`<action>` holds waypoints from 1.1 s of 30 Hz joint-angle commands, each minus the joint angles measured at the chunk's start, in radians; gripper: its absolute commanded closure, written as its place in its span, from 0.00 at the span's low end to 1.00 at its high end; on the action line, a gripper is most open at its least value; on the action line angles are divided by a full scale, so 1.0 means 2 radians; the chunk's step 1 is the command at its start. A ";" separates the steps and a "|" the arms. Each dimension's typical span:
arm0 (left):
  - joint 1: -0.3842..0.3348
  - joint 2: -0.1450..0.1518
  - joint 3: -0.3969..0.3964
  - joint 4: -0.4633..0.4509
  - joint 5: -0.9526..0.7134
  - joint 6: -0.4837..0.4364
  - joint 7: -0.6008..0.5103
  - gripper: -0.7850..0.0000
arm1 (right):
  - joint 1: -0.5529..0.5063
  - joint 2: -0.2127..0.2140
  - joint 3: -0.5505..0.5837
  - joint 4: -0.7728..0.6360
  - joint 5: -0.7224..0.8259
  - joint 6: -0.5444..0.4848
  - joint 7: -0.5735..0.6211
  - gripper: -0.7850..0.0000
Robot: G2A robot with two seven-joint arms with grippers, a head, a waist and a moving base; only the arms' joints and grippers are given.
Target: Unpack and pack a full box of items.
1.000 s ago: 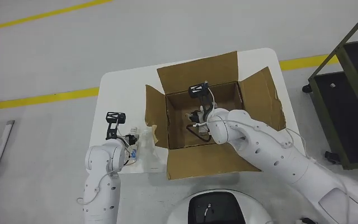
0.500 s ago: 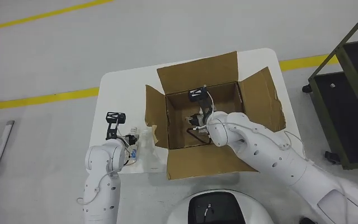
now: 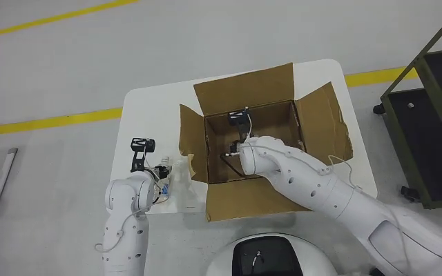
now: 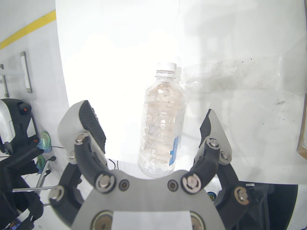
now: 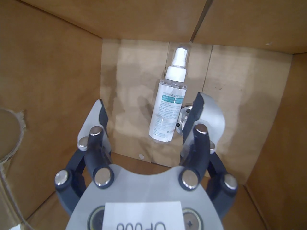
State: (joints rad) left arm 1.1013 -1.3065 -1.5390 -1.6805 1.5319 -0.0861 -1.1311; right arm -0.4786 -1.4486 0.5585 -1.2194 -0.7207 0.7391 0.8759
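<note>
Right gripper (image 5: 150, 100): in box (image 3: 242, 86), apart — readied for lifting spray bottle (image 5: 170, 101);
Left gripper (image 4: 146, 108): beside box, apart around water bottle (image 4: 163, 125)

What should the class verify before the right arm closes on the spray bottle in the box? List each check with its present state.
1. The right end effector is open: ok, fingers spread.
2. The spray bottle sits between its fingers: ok, though nearer one finger.
3. Nothing else is in the grasp: not ok, a small metal part lies beside the bottle by that finger.
4. The box has its flaps folded out: ok.
5. Fingers low enough around the bottle: cannot tell.
6. The left end effector is out of the way: ok, open at a water bottle on the table, outside the box.
</note>
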 commanded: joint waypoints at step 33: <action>0.000 0.000 0.000 0.000 0.000 0.000 0.000 0.00 | 0.016 -0.058 0.005 0.127 -0.005 -0.037 -0.013 0.22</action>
State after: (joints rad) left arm 1.1013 -1.3065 -1.5390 -1.6805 1.5319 -0.0861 -1.1311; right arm -0.4467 -1.5624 0.5689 -0.9689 -0.7300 0.6681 0.8497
